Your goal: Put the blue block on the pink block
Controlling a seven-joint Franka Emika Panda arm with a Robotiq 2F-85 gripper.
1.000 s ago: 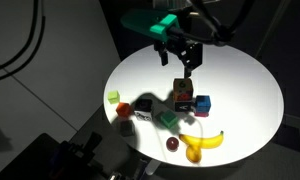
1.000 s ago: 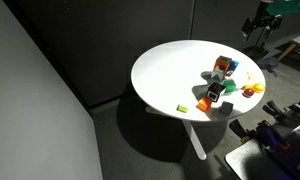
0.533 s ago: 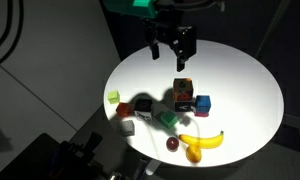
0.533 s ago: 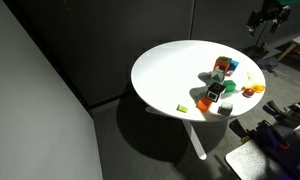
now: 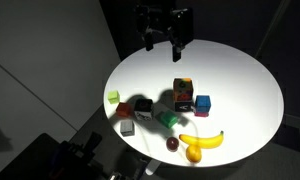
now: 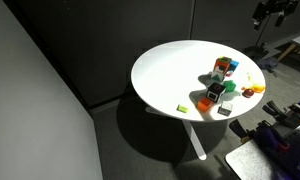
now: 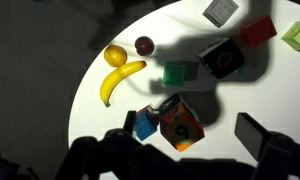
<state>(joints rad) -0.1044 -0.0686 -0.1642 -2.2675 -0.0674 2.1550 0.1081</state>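
Observation:
The blue block (image 5: 202, 103) sits on a pink block on the round white table (image 5: 240, 70), right beside the taller multicoloured block (image 5: 182, 92). In the wrist view the blue block (image 7: 145, 126) lies left of the multicoloured block (image 7: 178, 125) and shows a thin pinkish-red strip on its upper left edge. My gripper (image 5: 163, 44) hangs open and empty, high above the blocks on the table. It also shows in an exterior view (image 6: 273, 12) and in the wrist view (image 7: 190, 122), with the jaws wide apart.
A banana (image 5: 203, 140), a dark red ball (image 5: 173, 144), a green block (image 5: 168, 120), a black cube (image 5: 143, 105), an orange-red block (image 5: 126, 111), a grey block (image 5: 127, 127) and a yellow-green block (image 5: 113, 97) crowd the table's near half. Dark floor surrounds the table.
My gripper has risen higher above the blocks, still open. The blocks have not moved.

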